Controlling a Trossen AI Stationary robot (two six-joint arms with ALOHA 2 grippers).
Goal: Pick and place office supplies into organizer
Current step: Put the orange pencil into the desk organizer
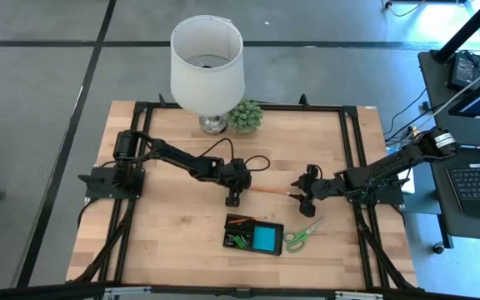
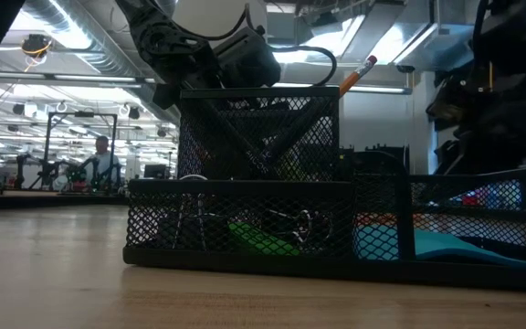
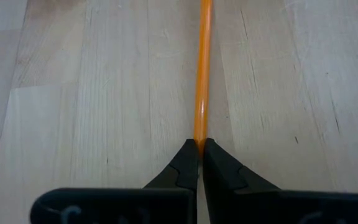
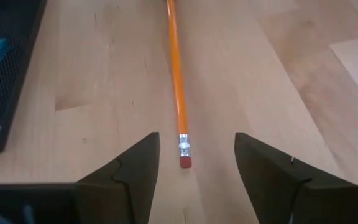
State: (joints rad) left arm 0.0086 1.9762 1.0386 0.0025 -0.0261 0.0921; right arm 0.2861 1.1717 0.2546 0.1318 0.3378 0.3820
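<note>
An orange pencil lies on the wooden table between my two grippers, running left to right. My left gripper is shut on its left end, seen close in the left wrist view. My right gripper is open, and its fingers stand on either side of the eraser end without touching it. The black mesh organizer sits nearer the table's near edge. It holds a blue pad, a green piece and an orange pencil. Green-handled scissors lie flat to its right. My left gripper pinches the orange pencil at its end away from the eraser, between the free ends of its two fingers. The fingers come from above, slanting down. The pencil runs straight on from the fingers toward the right gripper; whether it is lifted cannot be told.
A white lamp and a small green plant stand at the table's far edge. The black frame rails run along the table's sides. Bare wood lies left of the organizer and between the arms and the lamp.
</note>
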